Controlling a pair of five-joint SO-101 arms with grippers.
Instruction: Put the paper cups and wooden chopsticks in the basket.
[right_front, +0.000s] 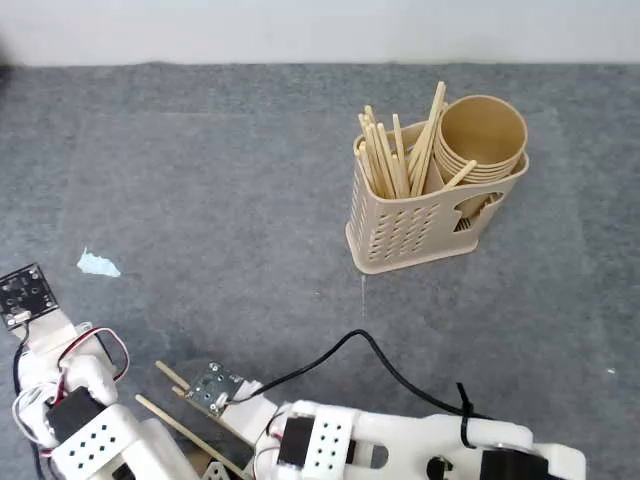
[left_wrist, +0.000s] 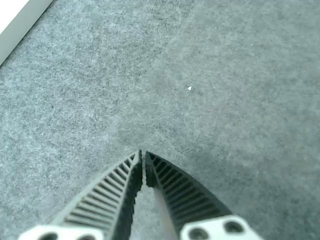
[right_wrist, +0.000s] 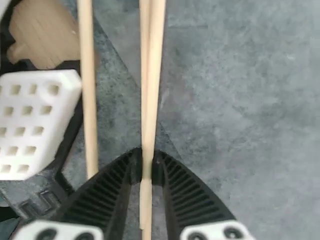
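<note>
The right arm (right_front: 420, 445) sits folded low, jaws clamping wooden chopsticks (right_wrist: 151, 75).

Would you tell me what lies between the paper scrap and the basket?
Nothing: bare mat from scrap to basket, per the high view.

- Open grey mat (right_front: 220, 180) spans the left and middle — passable only beyond the arms and chopsticks at the near edge.
- The basket (right_front: 420, 225) stands far right — chopsticks (right_front: 385, 160) jut from its left side, paper cups (right_front: 485, 135) fill its right.
- A black cable (right_front: 357, 334) loops across the near middle; a blue scrap (right_front: 97, 264) lies left.
</note>
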